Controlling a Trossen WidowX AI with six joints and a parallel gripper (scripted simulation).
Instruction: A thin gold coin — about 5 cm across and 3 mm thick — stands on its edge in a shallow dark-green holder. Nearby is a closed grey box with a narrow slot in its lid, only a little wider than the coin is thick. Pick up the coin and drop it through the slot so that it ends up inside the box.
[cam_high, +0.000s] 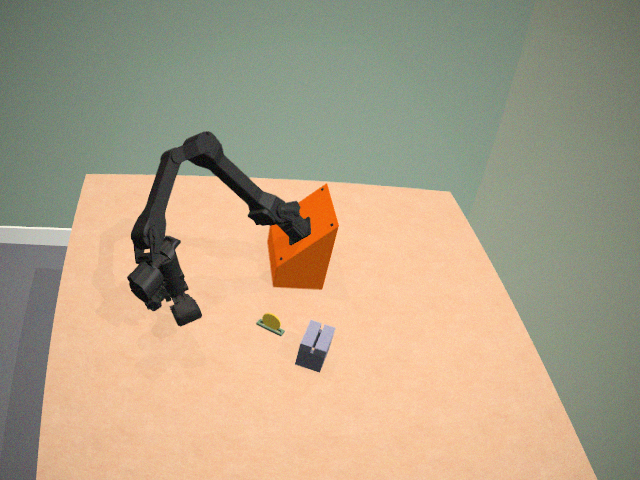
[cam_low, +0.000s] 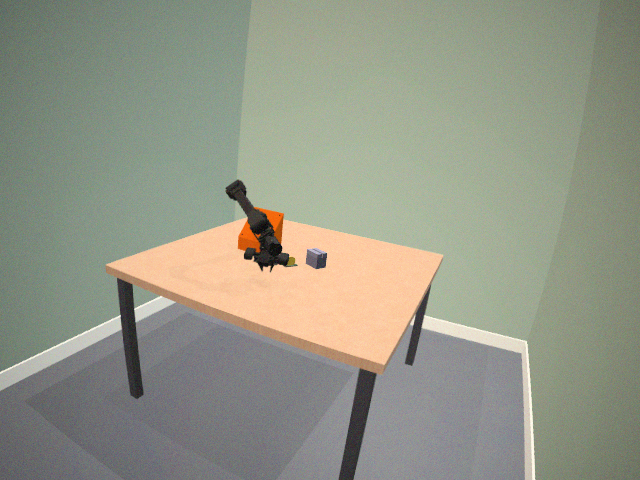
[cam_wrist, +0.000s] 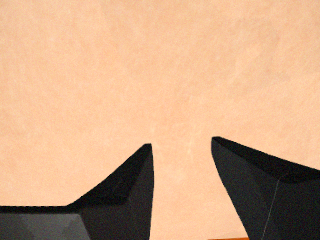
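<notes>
Approach stage, coin not yet reached.

On smooth peach table (cam_high: 413, 387), matte black arm bent down from orange base (cam_high: 305, 253). Grey box (cam_high: 315, 345), blocky, slot along lid, just beside holder. Gripper (cam_high: 180, 311) partly open, holding nothing, only table between tips in wrist view. Flat green holder (cam_high: 270, 326) well apart from gripper, toward box side. Thin gold coin (cam_high: 270, 319) upright on edge in holder, broad face toward camera, disc running toward box.
</notes>
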